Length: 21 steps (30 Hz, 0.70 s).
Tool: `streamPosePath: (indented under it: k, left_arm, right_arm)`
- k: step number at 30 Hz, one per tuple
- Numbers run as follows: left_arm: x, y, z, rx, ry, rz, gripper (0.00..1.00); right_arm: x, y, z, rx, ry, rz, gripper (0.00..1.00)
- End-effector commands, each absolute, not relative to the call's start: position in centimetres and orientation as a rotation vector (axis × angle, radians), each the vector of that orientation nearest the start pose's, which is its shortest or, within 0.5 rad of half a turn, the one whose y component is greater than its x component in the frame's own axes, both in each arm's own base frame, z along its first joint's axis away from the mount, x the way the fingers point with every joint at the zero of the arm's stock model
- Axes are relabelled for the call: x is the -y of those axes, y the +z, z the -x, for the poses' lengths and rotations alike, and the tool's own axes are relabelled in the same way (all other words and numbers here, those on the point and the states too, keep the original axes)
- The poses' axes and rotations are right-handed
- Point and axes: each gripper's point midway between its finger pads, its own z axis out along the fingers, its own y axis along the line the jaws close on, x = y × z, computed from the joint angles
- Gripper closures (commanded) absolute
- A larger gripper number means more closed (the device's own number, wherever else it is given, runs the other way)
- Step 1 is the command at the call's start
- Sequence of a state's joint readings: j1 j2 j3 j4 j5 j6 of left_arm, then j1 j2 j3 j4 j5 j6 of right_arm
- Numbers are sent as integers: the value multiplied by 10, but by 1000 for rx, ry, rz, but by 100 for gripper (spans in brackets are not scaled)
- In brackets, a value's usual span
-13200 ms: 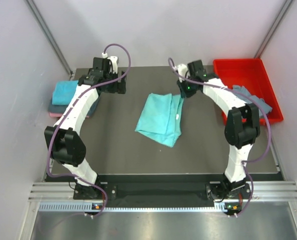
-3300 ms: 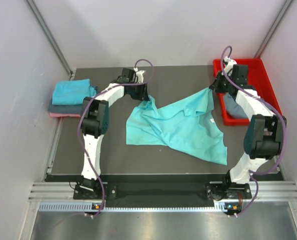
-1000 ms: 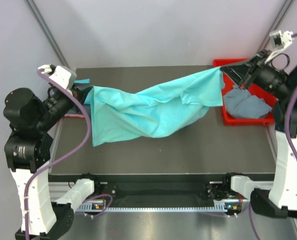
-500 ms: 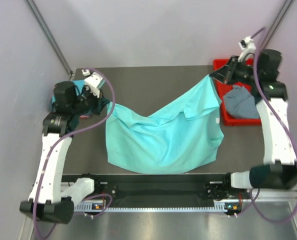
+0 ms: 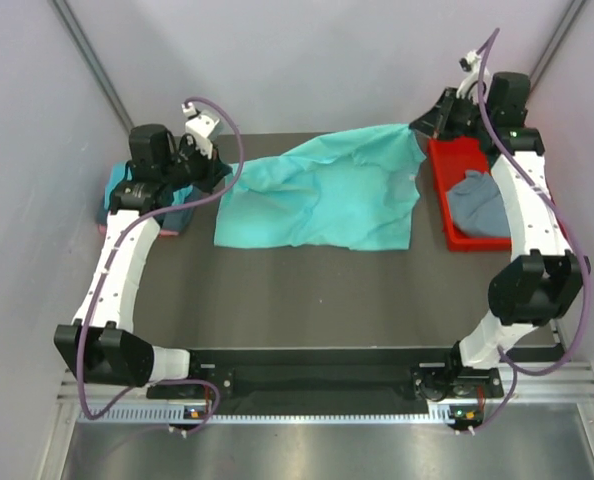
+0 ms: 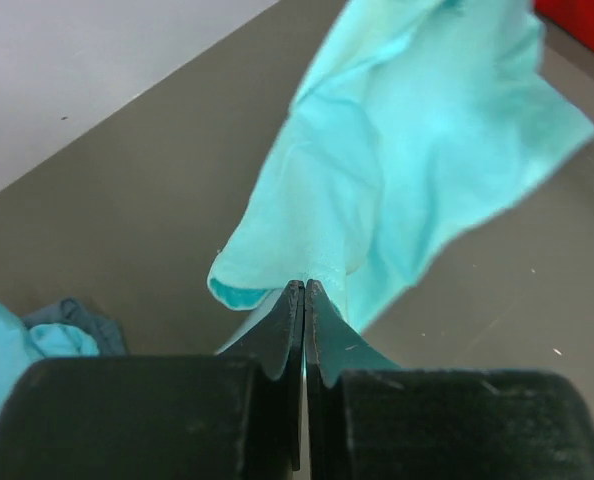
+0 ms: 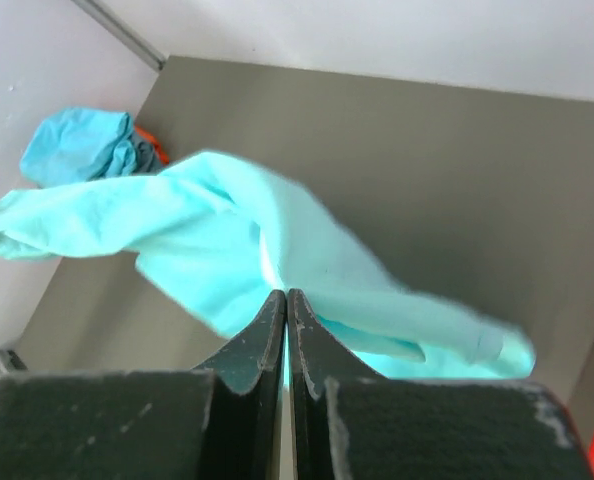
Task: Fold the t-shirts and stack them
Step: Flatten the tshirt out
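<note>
One turquoise t-shirt (image 5: 322,190), pinched, spans from left pincer (image 6: 304,290) to right pincer (image 7: 285,297).

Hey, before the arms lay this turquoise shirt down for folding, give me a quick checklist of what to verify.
1. The left claw shut on a corner of the turquoise shirt: ok.
2. The right claw shut on the opposite corner: ok.
3. Cloth flat on the table: not ok, wrinkled, far right corner lifted.
4. Cloth clear of the red tray: cannot tell, edges run close.
5. The grey shirt inside that tray: ok.
6. The folded stack tidy: cannot tell, the left arm covers part.
</note>
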<state>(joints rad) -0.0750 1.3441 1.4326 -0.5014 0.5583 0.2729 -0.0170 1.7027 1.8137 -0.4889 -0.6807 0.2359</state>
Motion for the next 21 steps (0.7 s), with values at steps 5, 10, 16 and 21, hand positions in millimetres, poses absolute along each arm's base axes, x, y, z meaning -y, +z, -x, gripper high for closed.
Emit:
streamPosePath:
  k: [5,10,16,21]
  left_arm:
    - [123,226,-328,-2112,-662,-675,100]
    - [119,172,-350,-2356,-706,-508,71]
    - [96,143,-390,-2534,-567,-367,63]
    - [86,129,-379,-2599,-560,-400,61]
  right_arm:
    - [-144,250,-419,-2128,908,237,100]
    - [-161,213,-429,-2213,941,277,100]
    - [-166,214,-468,-2197,963,285,100]
    - [-170,209,-482,-2210,1007,283,100]
